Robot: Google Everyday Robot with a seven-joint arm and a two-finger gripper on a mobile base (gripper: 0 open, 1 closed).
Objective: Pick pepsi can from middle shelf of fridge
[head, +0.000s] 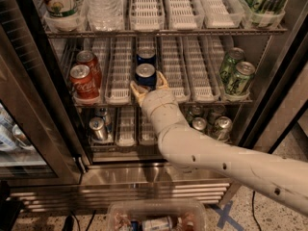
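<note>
The fridge (57, 143) stands with its door open. On the middle shelf (192, 66) two dark blue pepsi cans stand in one white lane, the front pepsi can (145, 74) just ahead of the rear one (146, 56). My gripper (148, 86) is at the shelf's front edge, closing, with one tan finger on each side of the front can's base. My pale arm (216, 158) reaches in from the lower right.
Two red Coca-Cola cans (83, 78) stand at the left of the middle shelf, two green cans (237, 73) at the right. Bottles and cans stand on the top shelf. Silver cans (98, 128) sit on the bottom shelf. A clear plastic tub (156, 215) lies on the floor.
</note>
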